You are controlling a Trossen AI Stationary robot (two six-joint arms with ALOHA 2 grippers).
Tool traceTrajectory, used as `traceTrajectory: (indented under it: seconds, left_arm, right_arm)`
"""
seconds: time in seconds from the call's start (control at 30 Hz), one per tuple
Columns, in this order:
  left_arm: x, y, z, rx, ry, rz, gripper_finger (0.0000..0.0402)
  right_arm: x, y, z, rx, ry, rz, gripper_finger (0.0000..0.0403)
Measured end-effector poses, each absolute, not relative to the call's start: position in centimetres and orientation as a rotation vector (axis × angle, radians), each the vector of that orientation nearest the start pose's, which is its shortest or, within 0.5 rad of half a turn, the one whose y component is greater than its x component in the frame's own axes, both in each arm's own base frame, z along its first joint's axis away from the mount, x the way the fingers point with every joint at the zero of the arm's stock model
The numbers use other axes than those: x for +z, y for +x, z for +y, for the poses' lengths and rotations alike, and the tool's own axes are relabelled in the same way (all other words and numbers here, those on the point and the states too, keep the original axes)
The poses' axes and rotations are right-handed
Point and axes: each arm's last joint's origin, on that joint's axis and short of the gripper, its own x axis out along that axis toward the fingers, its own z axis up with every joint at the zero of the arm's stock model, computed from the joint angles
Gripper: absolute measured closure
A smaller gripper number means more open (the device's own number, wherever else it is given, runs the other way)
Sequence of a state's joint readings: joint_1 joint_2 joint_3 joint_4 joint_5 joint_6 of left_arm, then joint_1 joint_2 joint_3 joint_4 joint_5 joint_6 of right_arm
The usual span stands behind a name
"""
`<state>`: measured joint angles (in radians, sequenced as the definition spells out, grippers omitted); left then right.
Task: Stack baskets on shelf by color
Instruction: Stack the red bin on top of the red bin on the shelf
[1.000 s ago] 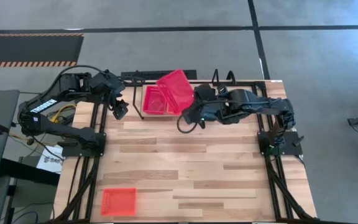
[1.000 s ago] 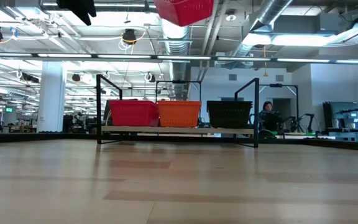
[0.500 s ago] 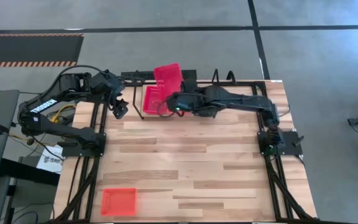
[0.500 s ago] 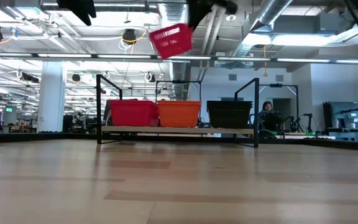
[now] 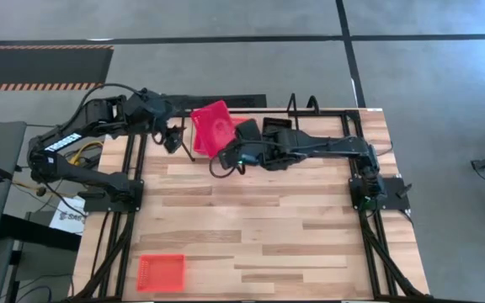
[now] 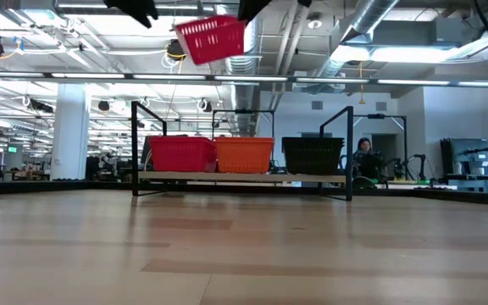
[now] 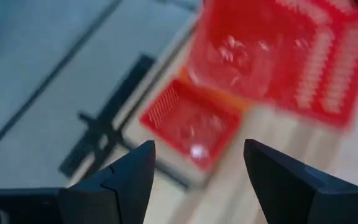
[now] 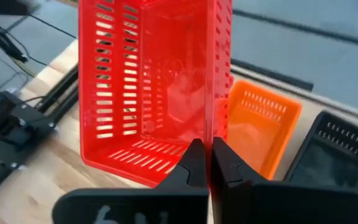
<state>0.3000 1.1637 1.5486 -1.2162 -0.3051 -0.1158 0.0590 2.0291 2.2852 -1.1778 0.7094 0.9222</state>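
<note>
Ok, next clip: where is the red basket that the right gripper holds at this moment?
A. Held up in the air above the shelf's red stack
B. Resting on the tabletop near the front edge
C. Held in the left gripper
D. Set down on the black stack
A: the right gripper is shut on the wall of the red basket, which hangs tilted above the red stack on the shelf.

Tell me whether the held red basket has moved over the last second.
Yes. In the low view the red basket in the right gripper has shifted left, from above the orange basket to above the shelf's red stack.
</note>
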Motion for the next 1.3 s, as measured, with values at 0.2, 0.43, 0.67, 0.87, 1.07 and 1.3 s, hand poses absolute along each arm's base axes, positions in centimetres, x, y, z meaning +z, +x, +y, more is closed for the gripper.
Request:
traceTrajectory:
  seconds: [0.2, 0.43, 0.67, 0.87, 1.07, 1.3]
  left_arm:
    - [42.3, 19.0, 6.9, 0.685, -0.227, 0.710, 0.0168]
    - [40.8, 21.5, 7.6, 0.760, -0.355, 0.724, 0.0168]
    - [38.0, 25.3, 8.7, 0.788, -0.322, 0.828, 0.0189]
    - [37.2, 26.5, 7.5, 0.741, -0.206, 0.890, 0.0361]
    - [40.3, 25.2, 6.8, 0.820, -0.146, 0.796, 0.0398]
    - [41.6, 24.1, 6.6, 0.849, -0.157, 0.792, 0.0401]
  right_arm:
    - [39.0, 41.2, 1.6, -0.899, 0.383, 0.547, 0.0402]
    - [39.0, 41.1, 1.7, -0.868, 0.290, 0.592, 0.0402]
    - [38.9, 41.0, 2.4, -0.816, 0.205, 0.639, 0.0402]
    - [38.6, 40.7, 2.5, -0.816, 0.177, 0.692, 0.0402]
    - [38.9, 40.7, 2.3, -0.817, 0.192, 0.670, 0.0402]
    - [40.9, 40.5, 2.7, -0.760, 0.175, 0.611, 0.0396]
